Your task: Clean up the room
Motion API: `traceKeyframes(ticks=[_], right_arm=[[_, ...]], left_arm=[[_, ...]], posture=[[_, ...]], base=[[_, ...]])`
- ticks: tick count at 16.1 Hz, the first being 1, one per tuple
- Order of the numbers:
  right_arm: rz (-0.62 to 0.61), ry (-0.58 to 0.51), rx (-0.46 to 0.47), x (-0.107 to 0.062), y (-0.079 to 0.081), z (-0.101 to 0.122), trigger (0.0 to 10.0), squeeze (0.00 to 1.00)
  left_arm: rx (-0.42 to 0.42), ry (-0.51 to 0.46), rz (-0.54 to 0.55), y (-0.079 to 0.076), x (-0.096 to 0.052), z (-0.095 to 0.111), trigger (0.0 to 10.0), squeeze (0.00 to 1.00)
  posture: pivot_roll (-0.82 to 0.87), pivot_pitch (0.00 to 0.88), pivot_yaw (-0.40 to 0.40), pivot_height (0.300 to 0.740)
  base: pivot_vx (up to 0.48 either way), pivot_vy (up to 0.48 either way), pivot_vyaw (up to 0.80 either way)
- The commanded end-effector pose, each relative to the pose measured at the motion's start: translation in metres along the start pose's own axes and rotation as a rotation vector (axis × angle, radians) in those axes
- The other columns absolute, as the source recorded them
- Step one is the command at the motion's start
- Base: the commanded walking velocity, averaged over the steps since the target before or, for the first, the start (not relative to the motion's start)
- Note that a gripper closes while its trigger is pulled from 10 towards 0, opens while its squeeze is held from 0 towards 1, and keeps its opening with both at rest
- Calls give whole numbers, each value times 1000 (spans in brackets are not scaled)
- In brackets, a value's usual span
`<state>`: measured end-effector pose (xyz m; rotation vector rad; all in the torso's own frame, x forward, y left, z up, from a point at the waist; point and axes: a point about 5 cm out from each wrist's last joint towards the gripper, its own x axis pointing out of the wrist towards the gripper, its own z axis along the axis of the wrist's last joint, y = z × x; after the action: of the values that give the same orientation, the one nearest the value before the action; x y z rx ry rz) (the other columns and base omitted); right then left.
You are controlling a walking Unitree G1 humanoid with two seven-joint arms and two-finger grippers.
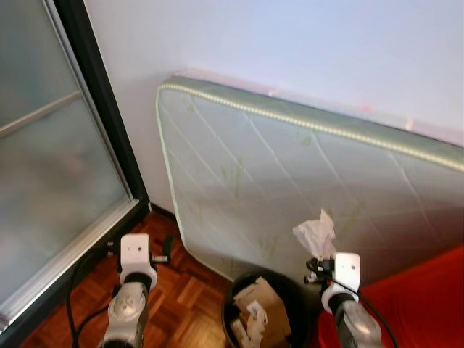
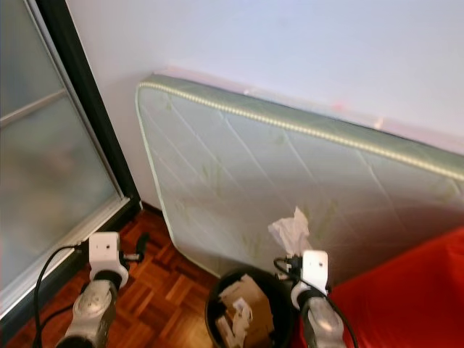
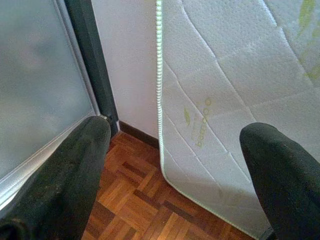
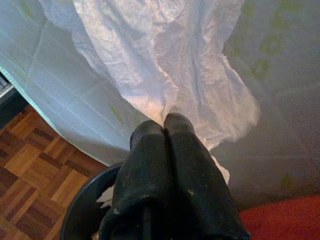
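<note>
A crumpled white tissue (image 1: 316, 233) is pinched in my right gripper (image 4: 164, 122), whose black fingers are shut on its lower edge. It hangs just above the right rim of a black waste bin (image 1: 239, 288) that holds cardboard and paper scraps (image 1: 259, 310). My left gripper (image 3: 175, 145) is open with nothing between its fingers, raised over the wooden floor near the mattress's left corner.
A quilted white-green mattress (image 1: 290, 188) leans against the wall right behind the bin. A frosted glass sliding door (image 1: 51, 159) with a dark frame stands at the left. Parquet floor (image 1: 188, 290) lies between them. A red surface (image 1: 420, 304) is at the lower right.
</note>
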<state>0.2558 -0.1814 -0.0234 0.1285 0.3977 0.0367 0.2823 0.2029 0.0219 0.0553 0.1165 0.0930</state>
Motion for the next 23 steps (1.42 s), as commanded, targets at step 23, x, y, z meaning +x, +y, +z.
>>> traceKeyframes(ticks=[23], right_arm=[[11,42,6,-1,6,-8,10000,0]], left_arm=[[-3,27,-10,4,-4,-4,10000,0]], posture=[[-9,0,-12,625]], base=[[85,0,0]])
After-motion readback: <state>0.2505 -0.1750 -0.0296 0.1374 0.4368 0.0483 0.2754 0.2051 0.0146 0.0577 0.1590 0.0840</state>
